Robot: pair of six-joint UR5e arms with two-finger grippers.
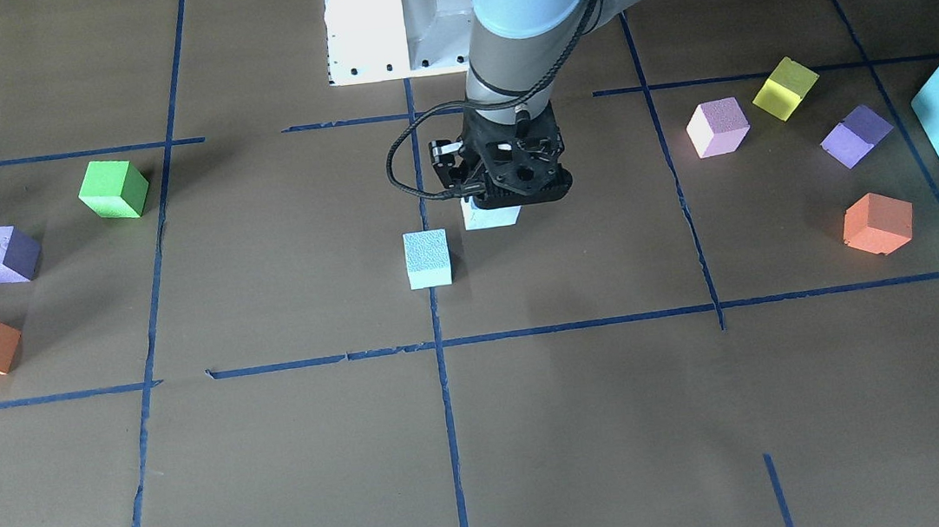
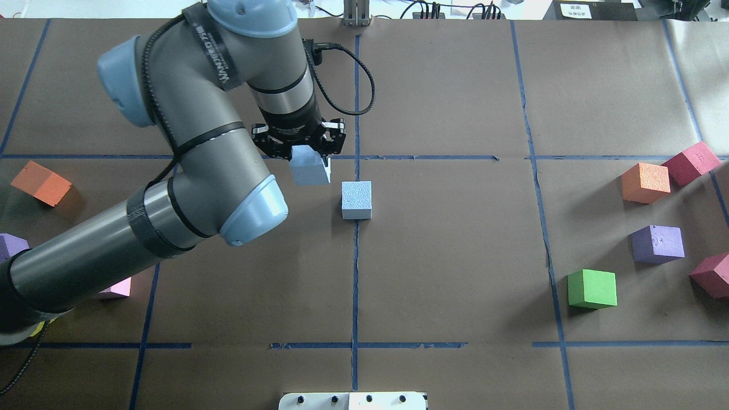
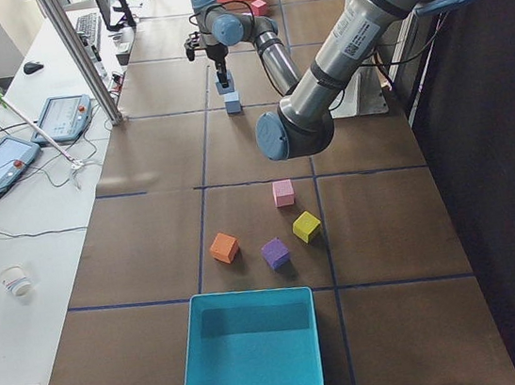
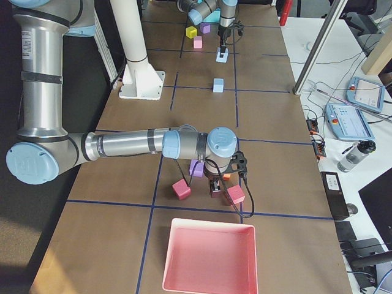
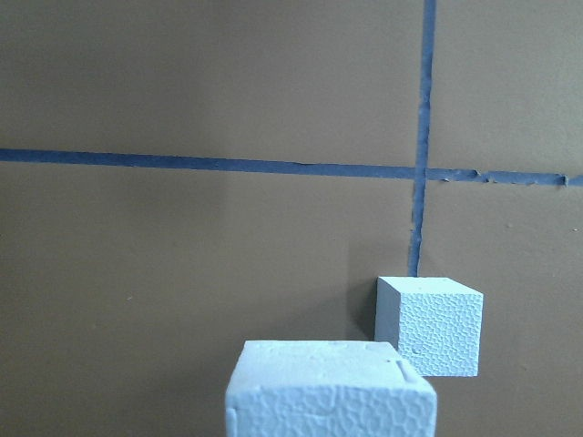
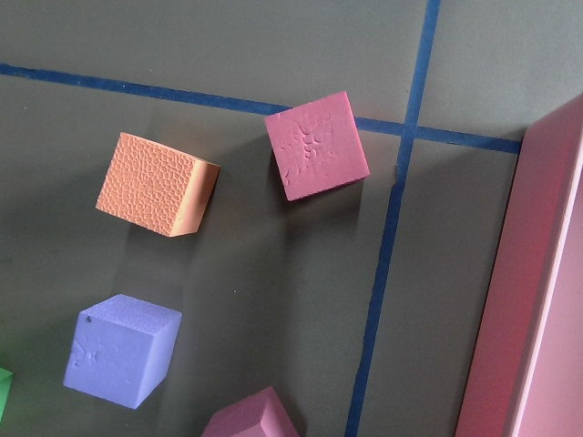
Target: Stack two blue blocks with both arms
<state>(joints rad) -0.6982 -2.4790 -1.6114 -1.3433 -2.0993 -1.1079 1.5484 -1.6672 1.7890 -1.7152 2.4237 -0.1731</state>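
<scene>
Left tool [image 2: 307, 158]: clamped on the smooth blue block [image 2: 311, 172], apparently raised off the counter [image 2: 455, 285], about midway between its left and right edges.
Rough blue block [image 2: 356, 199]: just beside it, flat and free.
Handling: carry rightward, square the faces above it, lower gently, release only on contact.
Right tool [image 4: 217, 184]: near the right edge, among coloured cubes [image 4: 182, 189]; whether its fingers are apart cannot be told.

held blue block [image 2: 309, 171] hangs just beside rough blue block [image 2: 356, 199]; other cubes [image 2: 592, 288] well apart.
</scene>
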